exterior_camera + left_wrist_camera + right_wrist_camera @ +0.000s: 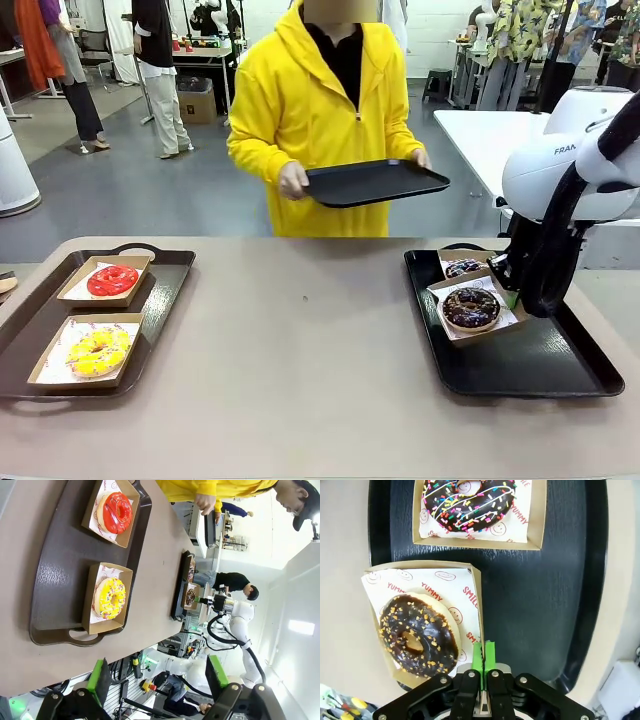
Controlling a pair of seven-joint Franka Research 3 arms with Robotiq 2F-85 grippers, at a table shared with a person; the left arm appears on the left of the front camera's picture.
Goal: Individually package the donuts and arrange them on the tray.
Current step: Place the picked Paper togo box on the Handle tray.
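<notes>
On the left of the beige tabletop point(300, 370) sits my first dark plastic tray point(40, 330), carrying two shallow brown cardboard boxes lined with printed paper. The far box point(75, 282) holds the glossy red ring donut point(112, 280); the near box point(50, 365) holds the yellow ring donut with coloured sprinkles point(97, 352). Each donut lies flat in the middle of its own box. My left jaws point(157, 677) hang off this tray, beyond its near end, their green pads spread wide apart with nothing between them.

Across the tabletop, at its far side, a person in a yellow hooded top point(320, 110) holds a third, bare black tray point(375, 182) level in both hands.

On the right lies the second loaded black tray point(520, 365), again with two paper-lined boxes. The far box point(537, 530) holds the dark donut with white swirls and coloured sprinkles point(467, 502). The near box point(477, 605) holds the chocolate donut with pale crumbs point(417, 637), and this box sits tilted, overlapping the tray's left rim. My right jaws point(483, 655) are pressed together on the right-hand wall of this near box, pinching the thin cardboard edge between the green pads.

That makes four donuts, four boxes, three trays.
</notes>
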